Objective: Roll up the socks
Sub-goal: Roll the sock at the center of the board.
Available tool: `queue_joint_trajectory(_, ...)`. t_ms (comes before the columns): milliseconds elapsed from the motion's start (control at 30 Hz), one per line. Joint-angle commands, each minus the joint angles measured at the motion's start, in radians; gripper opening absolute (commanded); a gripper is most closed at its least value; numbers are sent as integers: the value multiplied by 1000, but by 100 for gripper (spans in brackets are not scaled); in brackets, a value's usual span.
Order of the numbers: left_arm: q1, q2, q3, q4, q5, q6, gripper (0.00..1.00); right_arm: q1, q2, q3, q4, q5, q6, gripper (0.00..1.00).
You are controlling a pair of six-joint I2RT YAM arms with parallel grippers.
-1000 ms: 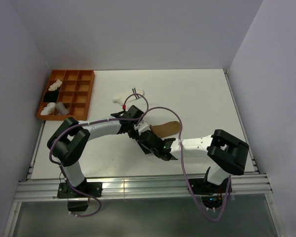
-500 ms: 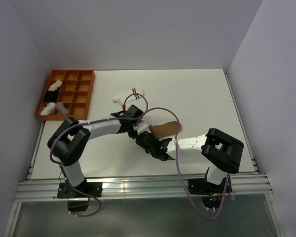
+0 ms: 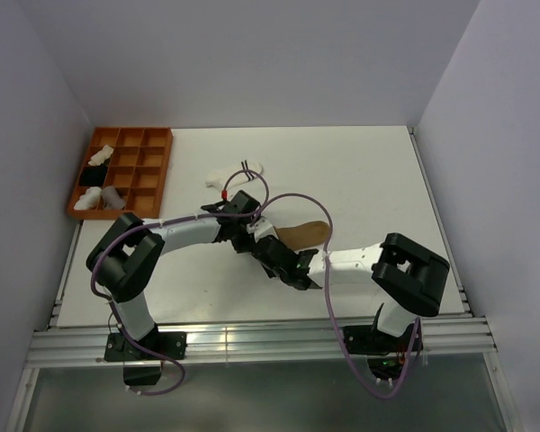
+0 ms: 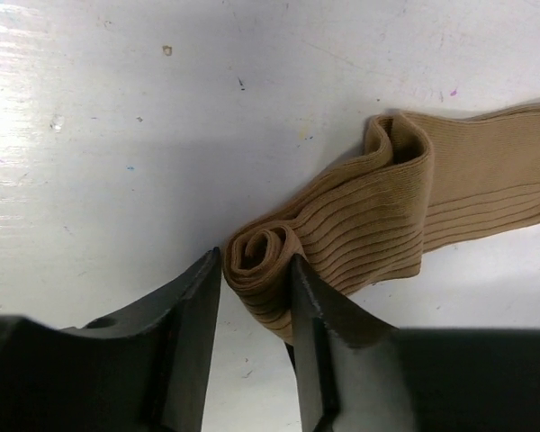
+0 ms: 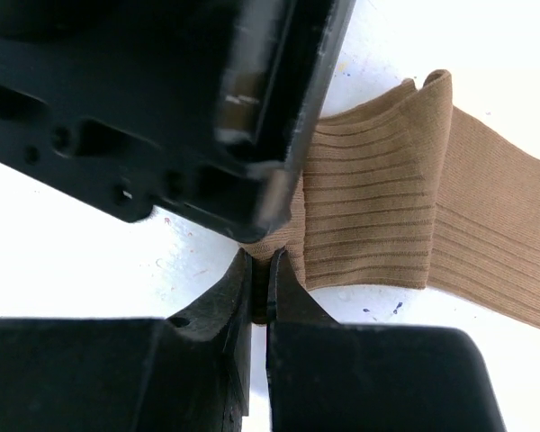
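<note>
Over the last second the right gripper (image 5: pixel 259 263) has moved in toward the left gripper (image 4: pixel 256 261) and drawn its black fingers together. They are now clenched on a thin edge of the tan sock (image 4: pixel 405 207), at the sock's near end. The left gripper's smooth, dark, wedge-shaped fingers stand on either side of the rolled end and press against it. That end is wound into a tight spiral of fine ribbed knit. Behind the roll the fabric humps into a loose fold. Beyond the fold, the rest of the sock lies flat on the table (image 3: pixel 369 171), a glossy white surface flecked with small marks. From above, both arms bend in to meet near the middle of the table, each trailed by a looping purple cable (image 3: pixel 288 200). The brown sock pokes out to the right of the two grippers. Farther back lies a small white sock (image 3: pixel 223 176) with dark stripes, and just beside the left arm there is a spot of red. At the far left stands an orange tray (image 3: pixel 135 132) divided into square cells. Its left cells hold soft white and black bundles (image 3: pixel 90 200).
</note>
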Motion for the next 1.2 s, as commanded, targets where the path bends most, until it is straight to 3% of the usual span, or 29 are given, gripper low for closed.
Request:
queue_joint_trajectory(0,6,-11,13,-65,-19,23,44,-12,-26,-42,-35,-84,18,0)
queue_joint_trajectory(367,95,-85,-23,-37,-33,17,74,-92,-87,-83,11,-251,21,0)
queue_joint_trajectory(567,121,-138,-75,3,-48,-3,82,-205,-141,-123,63,-489,37,0)
queue_joint_trajectory(733,132,-215,-158,76,-47,-13,83,-325,-138,-148,133,-761,93,0)
queue_joint_trajectory(967,129,-325,-284,226,31,-2,81,-491,24,-157,301,-1134,238,0)
queue_joint_trajectory(1167,76,-356,-324,274,50,-23,78,-572,147,-169,457,-1262,397,0)
